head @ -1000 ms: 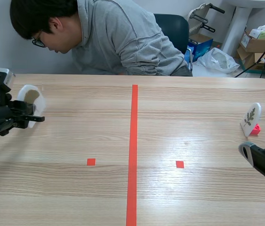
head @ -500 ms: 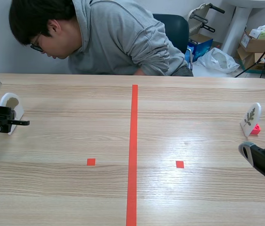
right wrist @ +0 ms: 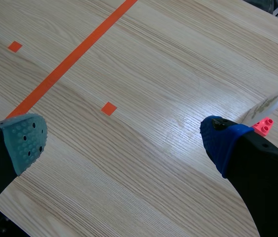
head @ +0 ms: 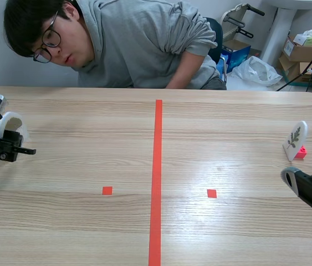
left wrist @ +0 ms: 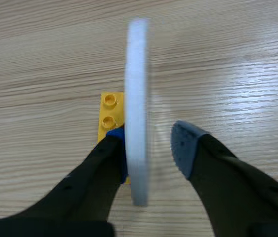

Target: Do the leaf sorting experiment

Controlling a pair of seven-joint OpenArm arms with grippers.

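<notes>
Card (left wrist: 138, 113), white and thin, stands against a yellow block (left wrist: 108, 118) at the left side of the surface (left wrist: 237, 59) between the spread fingers of the left hand (left wrist: 150, 139); it looks light, stiff and tippy, so pinching its flat faces low down seems best.

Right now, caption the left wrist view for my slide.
Open left tool straddles upright white disc beside yellow brick.

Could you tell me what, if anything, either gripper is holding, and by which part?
Nothing. The white disc beside its yellow brick stands between the left gripper's fingers; one touches its face, the other is clear. The right gripper is open, empty.
</notes>
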